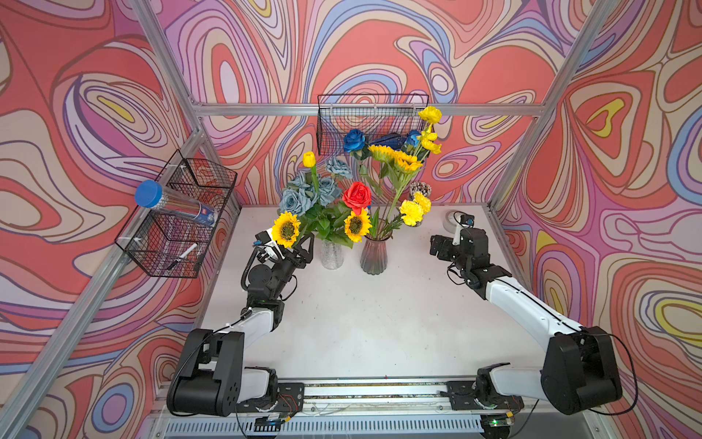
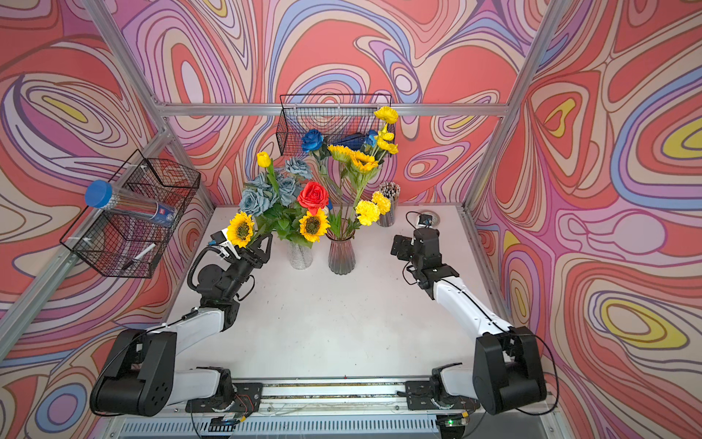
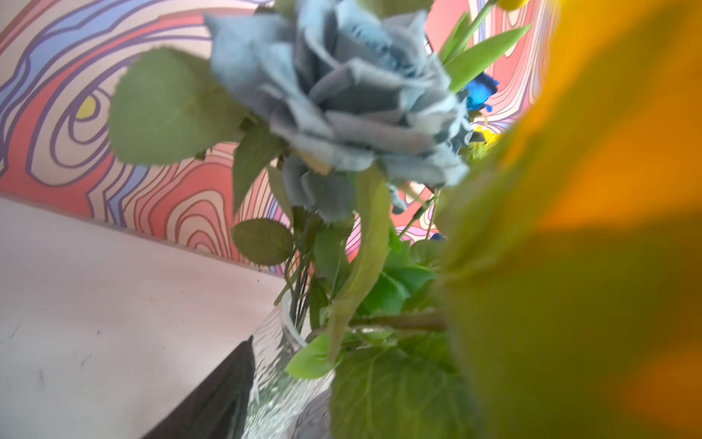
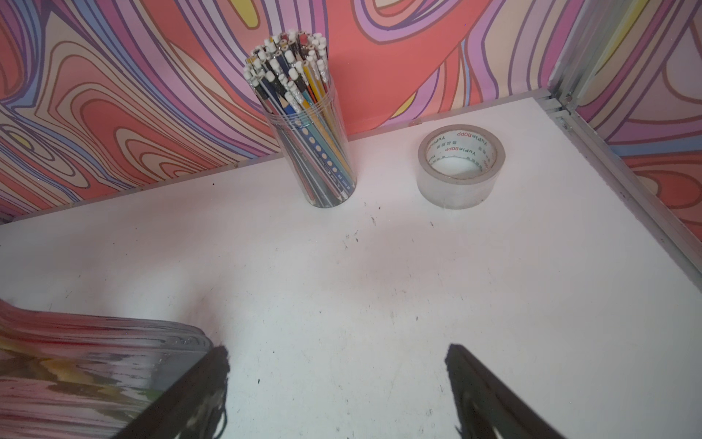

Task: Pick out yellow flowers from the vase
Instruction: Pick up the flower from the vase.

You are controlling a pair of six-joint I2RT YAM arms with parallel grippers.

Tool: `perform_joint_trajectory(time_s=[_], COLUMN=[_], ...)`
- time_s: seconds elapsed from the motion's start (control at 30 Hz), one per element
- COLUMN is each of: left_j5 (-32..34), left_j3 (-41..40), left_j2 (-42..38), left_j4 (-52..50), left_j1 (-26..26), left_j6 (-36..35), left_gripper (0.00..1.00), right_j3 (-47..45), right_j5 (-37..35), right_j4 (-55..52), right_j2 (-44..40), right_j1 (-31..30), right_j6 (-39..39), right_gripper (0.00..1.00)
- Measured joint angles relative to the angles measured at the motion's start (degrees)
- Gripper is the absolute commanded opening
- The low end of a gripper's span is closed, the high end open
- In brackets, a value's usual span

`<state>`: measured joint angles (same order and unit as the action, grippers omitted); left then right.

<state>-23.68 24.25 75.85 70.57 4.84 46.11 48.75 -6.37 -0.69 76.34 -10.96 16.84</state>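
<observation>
We should close the left fingers [image 3: 212, 399] low on the stem of the sunflower [image 1: 286, 229] leaning out of the clear vase [image 1: 331, 255], then lift straight up; whether they grip yet we cannot tell. Our right fingers [image 4: 197, 395] stand open, empty. The tape roll [image 4: 456, 190] on the desk [image 4: 342, 285] reads "YuPinBOPP"

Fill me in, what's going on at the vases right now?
The left end effector is tucked under the leftmost sunflower beside the clear vase, apparently going for its stem; whether it grips yet, I cannot tell. The right end effector hangs open and empty beside the tinted vase, facing the pencil cup and tape roll. No flower lies on the table yet.
</observation>
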Motion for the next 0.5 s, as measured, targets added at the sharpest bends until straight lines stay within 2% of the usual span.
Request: perform_joint_trajectory(time_s=[0.13,0.37,0.47,0.5], left_j5=[0.1,0.1,-0.1,-0.2], left_j3=[1.5,7.7,9.1,9.1], left_j2=[1.0,5.0,5.7,5.7], left_j4=[0.5,0.8,0.9,0.9], left_j1=[0.0,0.0,0.0,0.0], left_j6=[-0.2,-0.2,0.6,0.8], left_gripper=[0.69,0.42,0.37,0.33], right_j3=[0.0,0.0,0.0,0.0], right_j5=[0.3,0.4,0.4,0.4], right_j4=[0.0,-0.2,-0.2,-0.3], right_j2=[1.0,1.4,1.4,1.4], right_j1=[0.0,0.0,0.0,0.0], right_j6=[0.0,0.0,0.0,0.0], right_gripper=[0.92,0.92,0.92,0.92])
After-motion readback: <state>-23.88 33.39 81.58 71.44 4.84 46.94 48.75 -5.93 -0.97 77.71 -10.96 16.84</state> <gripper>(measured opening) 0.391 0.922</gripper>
